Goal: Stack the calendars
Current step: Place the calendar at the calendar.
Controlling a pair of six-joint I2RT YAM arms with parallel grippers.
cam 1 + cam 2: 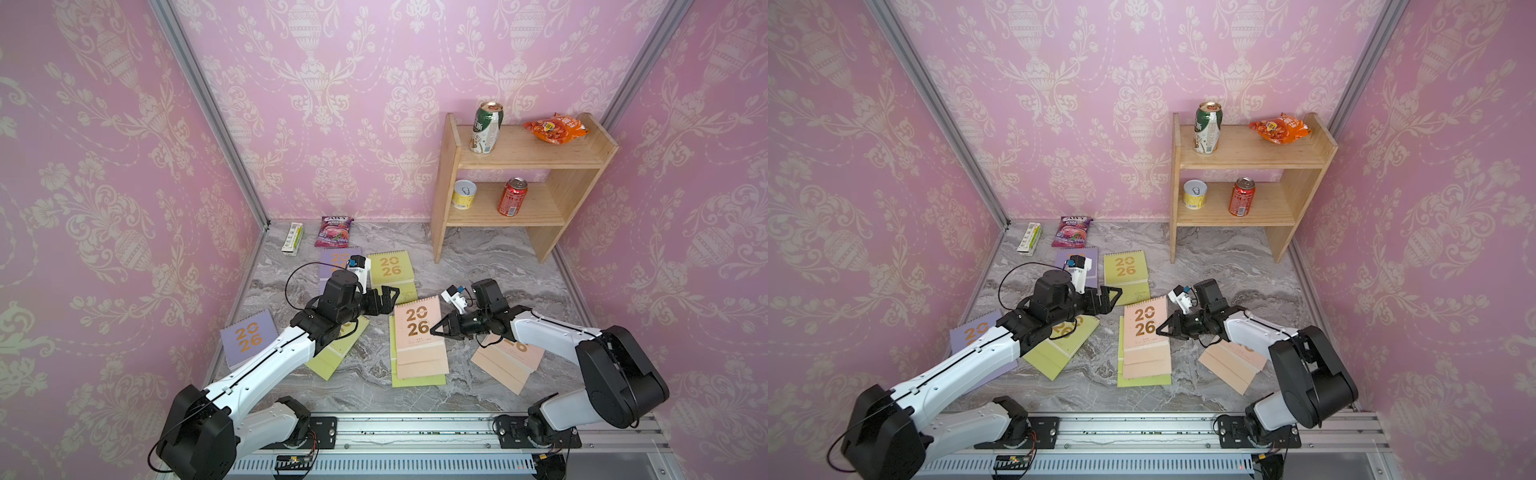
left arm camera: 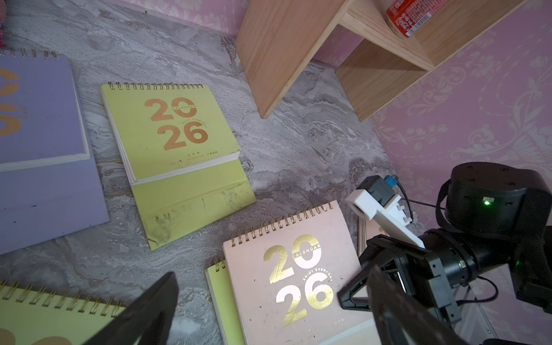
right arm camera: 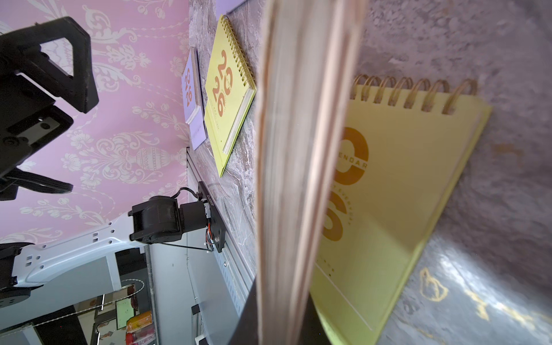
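right tool [image 1: 435,331]: clamped on side edge of peach-pink spiral-bound paper calendar [image 1: 417,328], probably to square it on the stack | calendar: centre of grey marbled surface [image 1: 478,257], over yellow-green spiral-bound calendar [image 1: 411,381] | left tool [image 1: 384,300]: jaws wide, empty, hovering nearby | materials: matte card covers, gold foil numerals, wire coils | other calendars [image 1: 390,268]: scattered flat, unstacked

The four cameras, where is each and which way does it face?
Top views: stereo pair high above the arms' bases, looking down at table, shelf, left gripper and right gripper.
Left wrist: on the left arm, facing the shelf; its own open fingers and the right gripper show.
Right wrist: on the right arm, looking along the peach calendar it pinches; the left gripper shows.
Shared: both wrist views show the peach calendar over a yellow-green calendar.
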